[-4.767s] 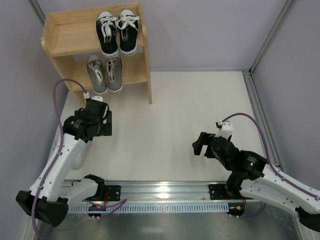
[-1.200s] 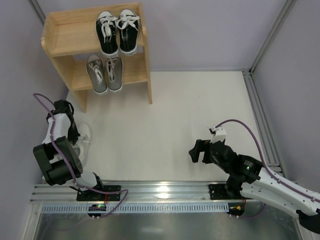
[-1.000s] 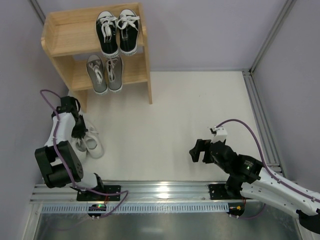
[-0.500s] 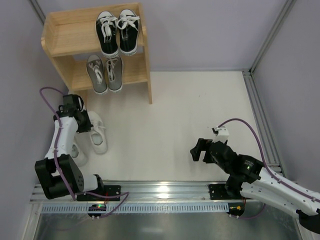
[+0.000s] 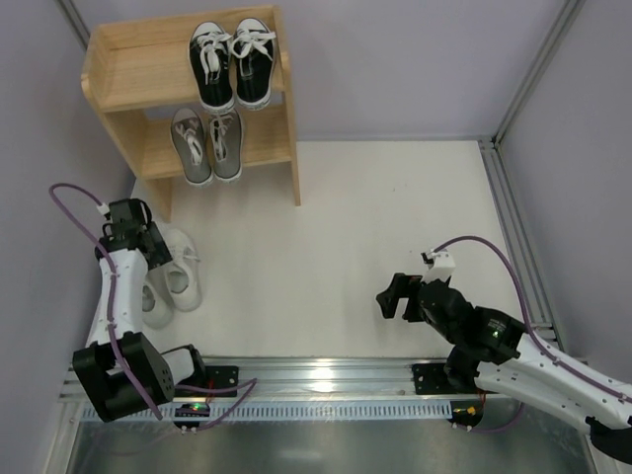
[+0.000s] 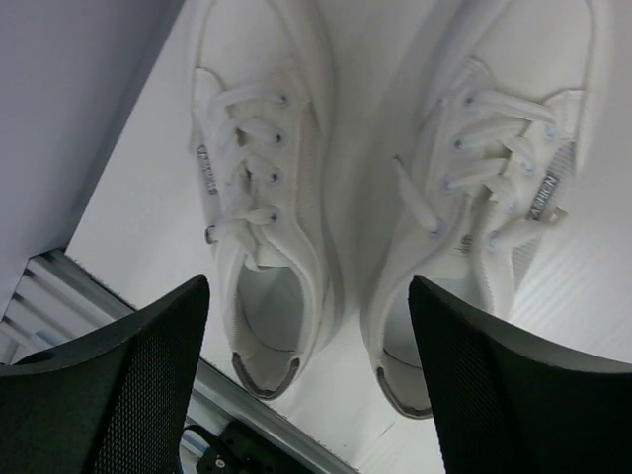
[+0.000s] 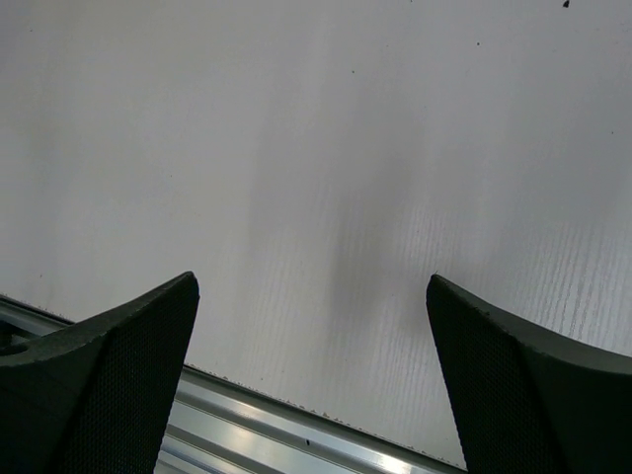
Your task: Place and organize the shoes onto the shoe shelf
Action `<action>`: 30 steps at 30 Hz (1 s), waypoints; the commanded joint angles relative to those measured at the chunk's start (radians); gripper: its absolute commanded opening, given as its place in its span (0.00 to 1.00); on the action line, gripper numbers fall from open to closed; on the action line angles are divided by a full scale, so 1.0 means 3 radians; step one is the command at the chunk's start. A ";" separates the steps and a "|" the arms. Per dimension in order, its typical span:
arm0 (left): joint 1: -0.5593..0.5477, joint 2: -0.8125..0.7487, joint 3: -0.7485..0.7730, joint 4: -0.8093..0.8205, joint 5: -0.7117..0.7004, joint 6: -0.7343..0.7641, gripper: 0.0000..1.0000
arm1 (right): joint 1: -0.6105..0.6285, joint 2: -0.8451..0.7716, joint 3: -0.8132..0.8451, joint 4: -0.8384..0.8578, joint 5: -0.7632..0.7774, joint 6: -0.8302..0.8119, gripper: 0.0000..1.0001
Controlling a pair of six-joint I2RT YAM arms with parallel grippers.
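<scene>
Where the left gripper [image 6: 308,291] hangs low over the table [image 5: 375,217], its two fingers stand spread wide with nothing between them; neither pad touches a shoe. Directly below and just ahead of it lie the white shoes [image 6: 262,227], side by side on the table, soles down and laces up. Their heel openings are nearest the fingers and their toes point away from the gripper. One shoe sits roughly under each finger. The two lie close together, but whether they touch cannot be told.

Well beyond this gripper, on the far side from the arm bases, stands the shelf [image 5: 118,69]. The black shoes [image 5: 232,61] sit as a pair on its top tier, toward the side nearer the right arm. The grey shoes [image 5: 205,143] sit as a pair on the lower tier, directly beneath them. Both pairs have their toes facing the back wall.

The right gripper [image 7: 311,281] is also spread wide and holds nothing. Only bare table lies under it, with the metal rail [image 7: 296,434] just behind its fingers — well apart from every shoe and from the shelf.
</scene>
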 commanded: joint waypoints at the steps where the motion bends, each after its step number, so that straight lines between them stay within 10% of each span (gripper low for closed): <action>1: 0.0160 -0.0045 0.0037 -0.0015 -0.0305 -0.0049 0.81 | 0.0000 -0.0091 0.0021 0.0075 0.0027 -0.0132 0.97; 19: 0.0319 0.0762 0.0222 -0.0082 0.0109 0.0150 0.71 | 0.0000 -0.0240 0.0001 -0.0022 0.0017 -0.0050 0.97; 24: 0.0437 0.0987 0.0263 -0.0062 0.0251 0.0181 0.49 | 0.0000 -0.0240 0.0031 -0.0084 0.0048 -0.0014 0.97; 27: 0.0442 0.1141 0.0319 -0.0107 0.0369 0.0237 0.05 | 0.0000 -0.0255 0.0026 -0.0099 0.0058 0.0006 0.97; 30: 0.0447 0.1142 0.0334 -0.0108 0.0420 0.0232 0.00 | 0.0000 -0.0265 0.0036 -0.0109 0.0063 0.0011 0.97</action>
